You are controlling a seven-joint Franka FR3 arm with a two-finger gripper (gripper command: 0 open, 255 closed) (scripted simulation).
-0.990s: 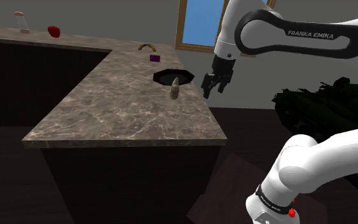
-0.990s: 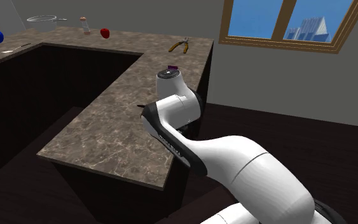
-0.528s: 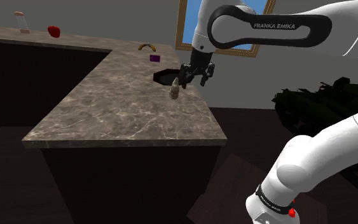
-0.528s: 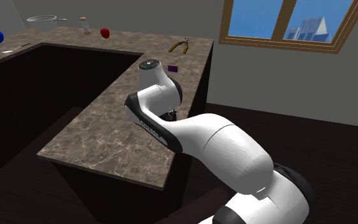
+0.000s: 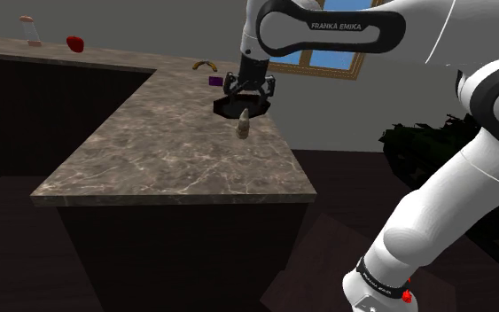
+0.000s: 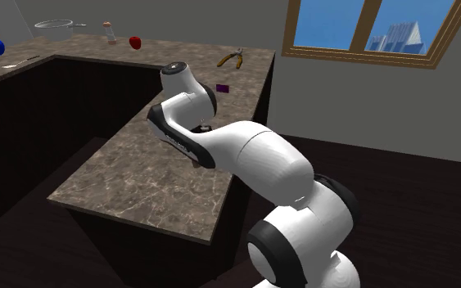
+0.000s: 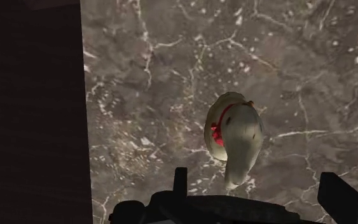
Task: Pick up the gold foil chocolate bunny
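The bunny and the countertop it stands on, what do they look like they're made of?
Bunny: pale cream with a faint gold tint, smooth with a soft sheen. It could be foil wrap, but no crinkles show, so that stays open. A red ribbon circles its neck. Countertop: brown-grey with white veins and a polished look, like marble or a similar stone.

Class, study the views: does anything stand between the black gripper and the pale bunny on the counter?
Nothing visible does. The open gripper hangs behind the bunny, with bare counter around it; the dark round dish lies just behind the bunny, under the gripper.
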